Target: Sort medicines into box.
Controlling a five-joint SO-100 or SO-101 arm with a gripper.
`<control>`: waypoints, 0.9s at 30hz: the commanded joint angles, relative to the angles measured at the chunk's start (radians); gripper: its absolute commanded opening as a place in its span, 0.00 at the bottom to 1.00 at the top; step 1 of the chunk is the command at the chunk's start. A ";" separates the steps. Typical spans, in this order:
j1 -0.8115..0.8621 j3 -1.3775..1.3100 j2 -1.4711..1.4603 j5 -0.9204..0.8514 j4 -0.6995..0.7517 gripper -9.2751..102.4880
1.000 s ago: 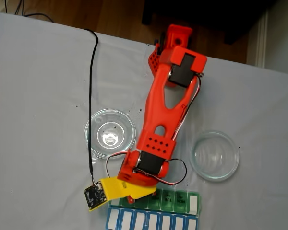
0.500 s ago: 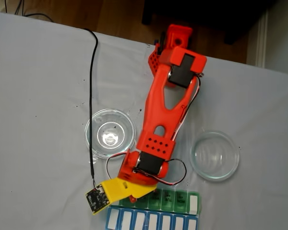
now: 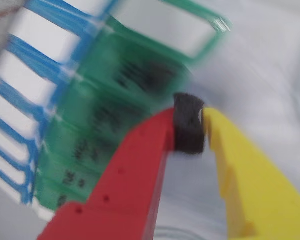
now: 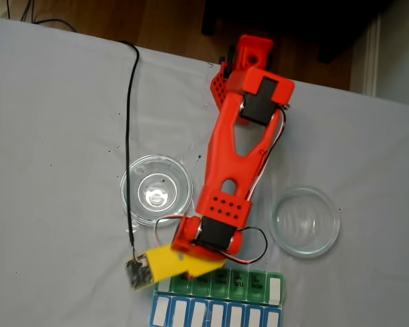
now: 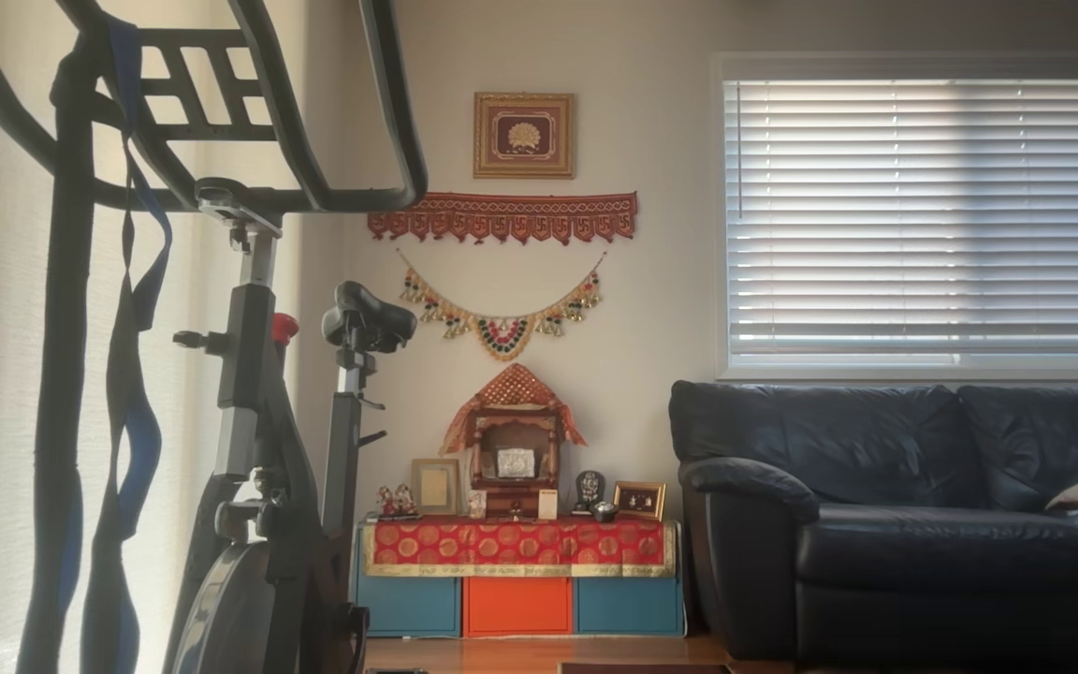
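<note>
Green-lidded box [image 3: 115, 100] blurred, fingers [image 3: 140, 150] closed

In the fixed view, the gripper [image 4: 180, 266] sits at the top edge of the box [image 4: 249, 286]. One dish [image 4: 157, 189] is just above it to the left. Another dish [image 4: 305, 221] lies to its right.

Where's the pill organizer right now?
The green-and-blue plastic pill organizer lies at the bottom edge of the fixed view, below the two clear glass dishes, partly under the arm's yellow wrist.
</note>
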 commanded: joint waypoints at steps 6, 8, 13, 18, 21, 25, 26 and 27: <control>0.043 0.072 0.491 0.172 0.100 0.09; 0.044 0.094 0.549 0.187 0.120 0.09; -0.031 0.351 0.756 0.163 0.121 0.09; -0.104 0.805 1.015 -0.031 -0.032 0.10; -0.087 1.078 1.262 -0.183 -0.120 0.10; -0.074 1.272 1.583 -0.195 -0.046 0.09; -0.074 1.270 1.580 -0.175 -0.031 0.09; -0.074 1.269 1.585 -0.144 -0.020 0.09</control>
